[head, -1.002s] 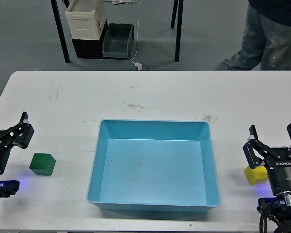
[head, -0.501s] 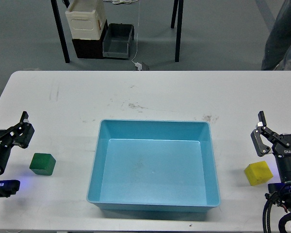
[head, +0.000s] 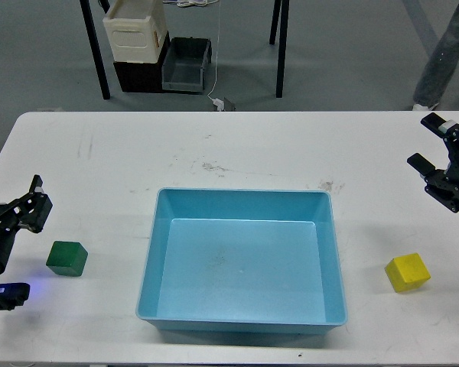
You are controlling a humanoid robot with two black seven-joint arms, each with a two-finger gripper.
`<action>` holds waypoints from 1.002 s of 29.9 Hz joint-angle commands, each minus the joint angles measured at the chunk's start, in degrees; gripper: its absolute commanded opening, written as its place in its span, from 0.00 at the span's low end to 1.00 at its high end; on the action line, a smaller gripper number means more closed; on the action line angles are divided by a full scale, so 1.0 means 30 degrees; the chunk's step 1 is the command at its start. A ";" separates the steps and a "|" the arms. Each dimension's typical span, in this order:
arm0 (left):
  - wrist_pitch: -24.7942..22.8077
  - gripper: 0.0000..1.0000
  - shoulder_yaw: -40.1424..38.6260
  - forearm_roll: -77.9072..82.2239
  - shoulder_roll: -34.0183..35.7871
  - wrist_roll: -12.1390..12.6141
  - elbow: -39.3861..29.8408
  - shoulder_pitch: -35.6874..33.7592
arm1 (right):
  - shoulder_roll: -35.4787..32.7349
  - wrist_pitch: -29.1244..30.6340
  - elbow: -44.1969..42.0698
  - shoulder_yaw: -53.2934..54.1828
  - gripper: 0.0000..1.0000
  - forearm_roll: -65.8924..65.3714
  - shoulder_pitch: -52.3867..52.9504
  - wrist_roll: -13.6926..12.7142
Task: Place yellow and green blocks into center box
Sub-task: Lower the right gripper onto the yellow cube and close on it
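A green block [head: 67, 258] lies on the white table at the left. A yellow block [head: 408, 272] lies at the right, tilted a little. The blue box [head: 241, 192] stands in the middle of the table and is empty. My left gripper [head: 35, 205] is just above and to the left of the green block, apart from it; its fingers look open and it holds nothing. My right gripper [head: 428, 142] is open and empty at the right edge, well beyond the yellow block.
The white table [head: 229, 145] has scuff marks behind the box. Beyond the far edge are black table legs [head: 96, 53], stacked bins [head: 161, 57] on the floor and a person's leg [head: 447, 53] at the top right.
My right gripper has moved back and to the right, away from the yellow block, which now shows in full. The person behind has walked off to the right. The left arm has not moved.
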 commanded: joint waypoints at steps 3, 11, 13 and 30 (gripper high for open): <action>0.0000 1.00 0.0147 0.0003 -0.0039 0.0001 0.0106 -0.0205 | -0.5780 0.0406 0.0260 -0.3302 1.00 -0.0162 0.0697 0.0000; 0.0000 1.00 0.0176 0.0003 -0.0419 0.0001 0.0399 -0.0234 | -1.0651 0.0406 0.0349 -0.7934 1.00 -0.0950 0.2218 -0.0118; 0.0000 1.00 0.0176 0.0003 -0.0508 0.0001 0.0428 -0.0234 | -1.0946 0.0406 0.0349 -0.8725 0.99 -0.1915 0.2717 -0.0118; 0.0000 1.00 0.0176 0.0003 -0.0683 0.0001 0.1014 -0.0234 | -0.8663 0.0406 0.0670 -1.4761 0.99 -0.7516 0.8165 -0.4804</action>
